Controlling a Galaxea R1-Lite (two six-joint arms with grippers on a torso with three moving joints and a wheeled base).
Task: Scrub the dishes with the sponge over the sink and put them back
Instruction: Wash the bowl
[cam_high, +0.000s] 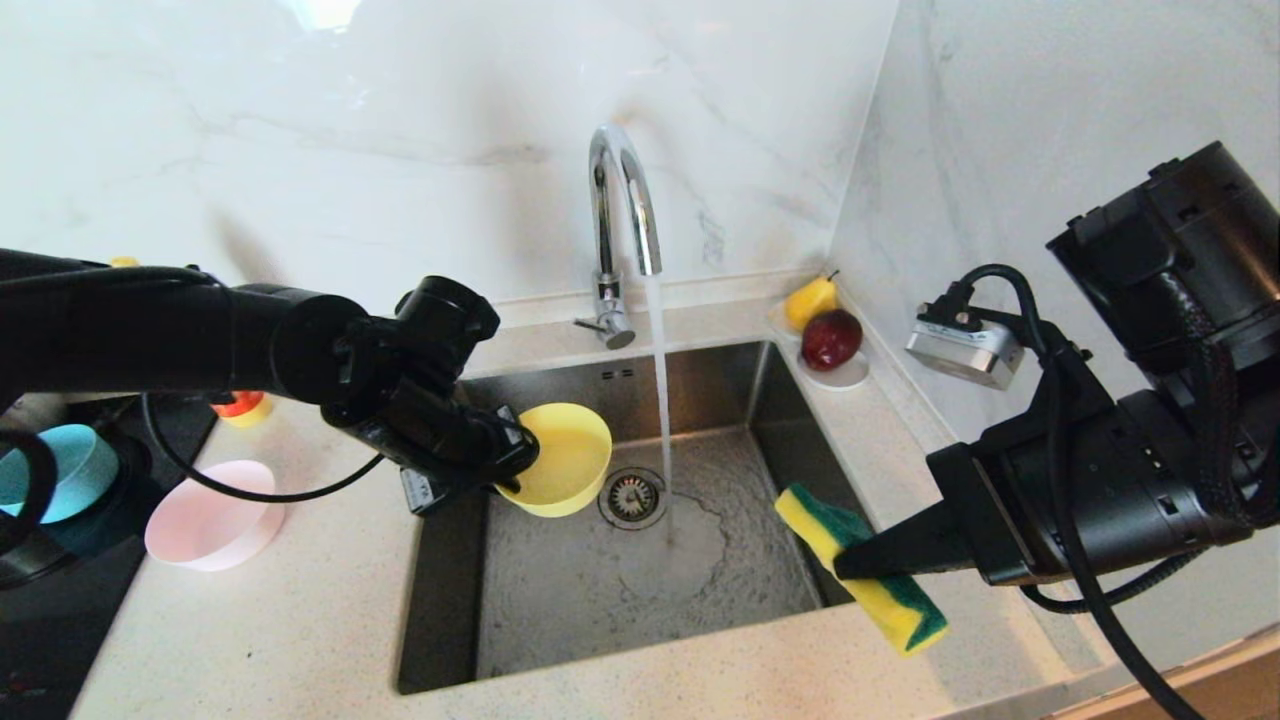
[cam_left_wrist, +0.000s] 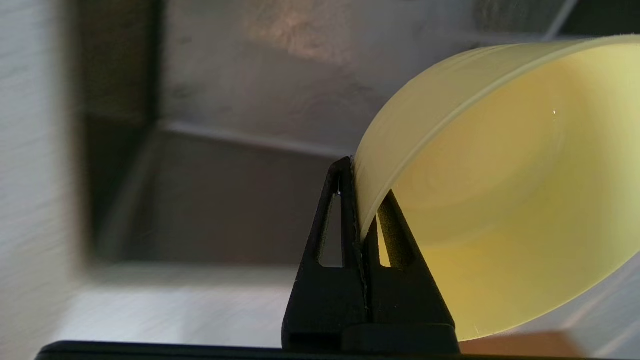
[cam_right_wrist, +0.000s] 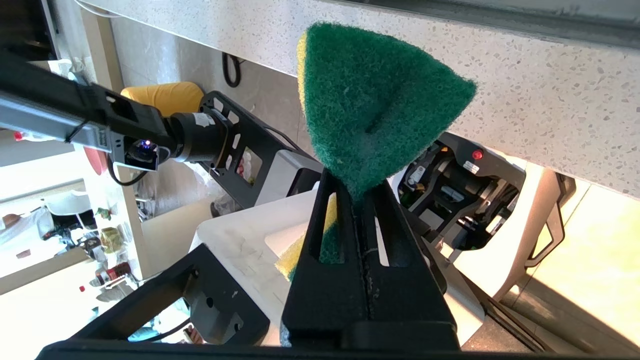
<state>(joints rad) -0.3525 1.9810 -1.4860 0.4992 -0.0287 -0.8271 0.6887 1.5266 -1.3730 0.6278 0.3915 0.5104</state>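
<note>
You have the left gripper (cam_high: 520, 462) clamped on the rim of the yellow bowl (cam_high: 562, 457), one finger inside the wall and one outside, as the left wrist view shows (cam_left_wrist: 357, 210). The bowl (cam_left_wrist: 500, 185) hangs tilted over the left part of the sink (cam_high: 560, 600), its open side turned up, just left of the drain strainer (cam_high: 632, 497). Water runs from the faucet (cam_high: 622, 215) in a thin stream that lands on the sink floor just right of the strainer; the bowl sits left of that stream and apart from it.

Your right gripper (cam_high: 850, 560) is shut on the sponge (cam_high: 862, 565), pinching it across its middle. The sponge (cam_right_wrist: 370, 105) hangs over the near right corner of the sink, well apart from the bowl, with the green scouring face showing and the yellow foam at its ends.

On the surface to the left of the sink you can see the pink bowl (cam_high: 212, 514) standing upright, and farther left the blue bowl (cam_high: 60, 470). At the far right corner of the surface, a white saucer (cam_high: 840, 375) carries a red fruit (cam_high: 830, 338) and a yellow one (cam_high: 810, 300).
</note>
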